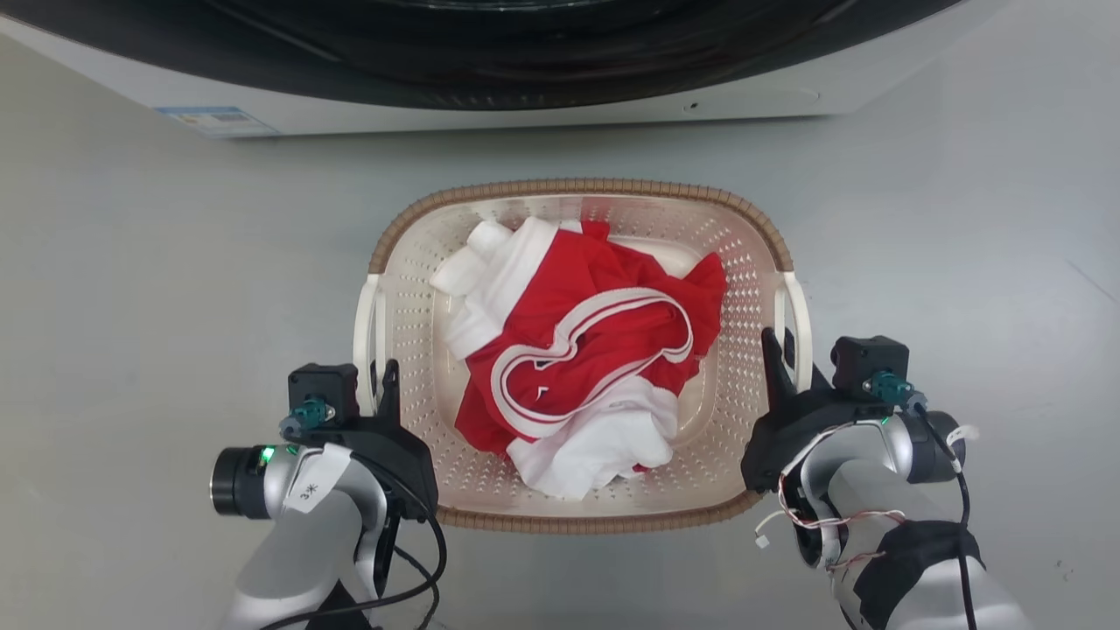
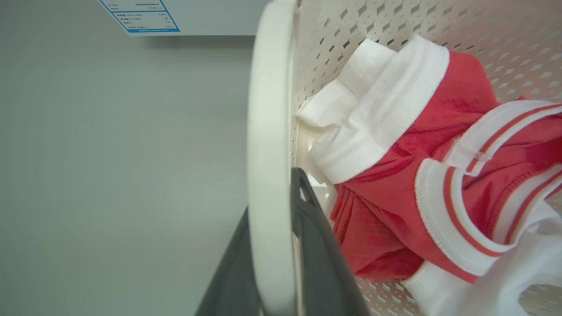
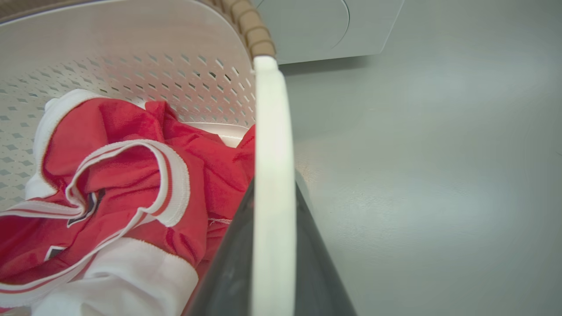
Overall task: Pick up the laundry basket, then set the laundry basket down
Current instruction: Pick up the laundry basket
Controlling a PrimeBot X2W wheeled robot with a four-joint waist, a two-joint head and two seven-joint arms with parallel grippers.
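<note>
Two dark grippers hold a cream-white laundry basket (image 1: 577,186) from either side, seen from above. The basket has perforated walls and a brown woven-look rim, and it sits in the middle of the head view over a pale grey floor (image 1: 131,306), just in front of a white washer (image 1: 437,96) whose dark round door runs along the top edge. A small blue-and-white label (image 1: 214,118) is stuck on the washer's front at the left. Whether the basket rests on the floor or is raised off it cannot be told. Crumpled red-and-white clothes (image 1: 586,367) are heaped inside the basket. The left gripper (image 1: 382,376) is closed around the basket's left loop handle (image 1: 366,332); in the left wrist view the white handle runs straight up between the two dark fingers, one finger outside the basket and one inside against the wall. The right gripper (image 1: 779,346) grips the right loop handle (image 1: 796,324) in the same way, with the white band pinched between its fingers in the right wrist view.
</note>
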